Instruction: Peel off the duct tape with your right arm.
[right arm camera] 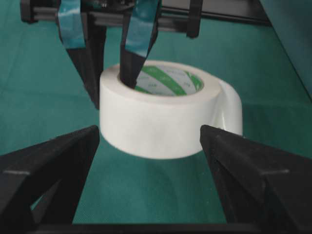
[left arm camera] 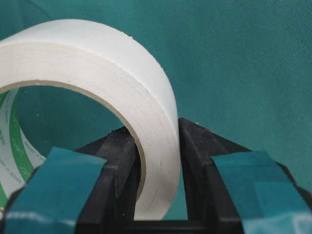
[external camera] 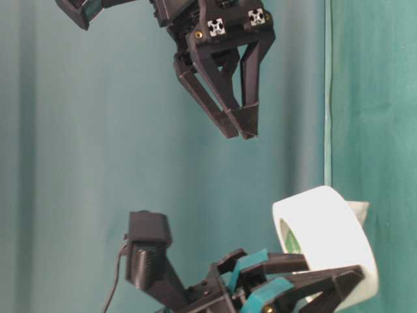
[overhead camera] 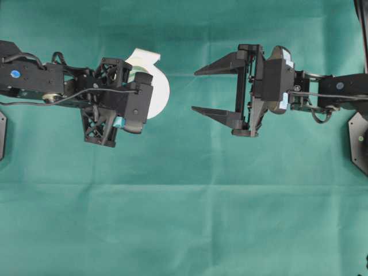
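Right gripper (overhead camera: 198,91) of mine hangs spread wide, empty, facing the duct tape (right arm camera: 168,109) just ahead, which my left gripper (left arm camera: 158,161) pinches through its wall. If I catch the whole roll instead of the loose strip (overhead camera: 144,57), nothing peels.

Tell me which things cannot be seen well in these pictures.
- Overhead view: much of the tape roll is hidden under the left pincer.
- Left wrist view: the roll's left part is cut off by the picture edge.
- Table-level view: the tape's loose end is mostly hidden behind the roll.
- Right wrist view: the right pincer fingertips are blurred.
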Robot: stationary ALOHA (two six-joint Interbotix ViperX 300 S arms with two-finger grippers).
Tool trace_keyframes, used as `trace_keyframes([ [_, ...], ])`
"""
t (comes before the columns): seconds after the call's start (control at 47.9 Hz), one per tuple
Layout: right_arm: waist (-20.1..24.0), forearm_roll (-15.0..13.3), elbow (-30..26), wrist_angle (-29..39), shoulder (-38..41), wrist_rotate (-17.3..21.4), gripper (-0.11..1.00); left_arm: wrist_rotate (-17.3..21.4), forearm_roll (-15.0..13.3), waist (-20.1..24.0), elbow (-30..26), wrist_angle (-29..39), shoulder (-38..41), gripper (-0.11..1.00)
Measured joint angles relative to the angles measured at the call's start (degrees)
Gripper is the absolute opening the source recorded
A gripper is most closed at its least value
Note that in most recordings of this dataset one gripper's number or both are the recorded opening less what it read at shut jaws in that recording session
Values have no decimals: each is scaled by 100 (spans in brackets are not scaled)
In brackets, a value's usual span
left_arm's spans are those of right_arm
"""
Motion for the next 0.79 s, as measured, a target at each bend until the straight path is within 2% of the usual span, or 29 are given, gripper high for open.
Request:
trace_keyframes([
  [0.272,9,0,9,0,0,0,63,-35,9,-9,9,-123,211,21],
  [0.69,9,0,18,0,0,0,63,-70,9,-255,18,-149,571,21],
  [0.794,0,0,9,0,0,0,63,-185,0,-281,18,-149,650,21],
])
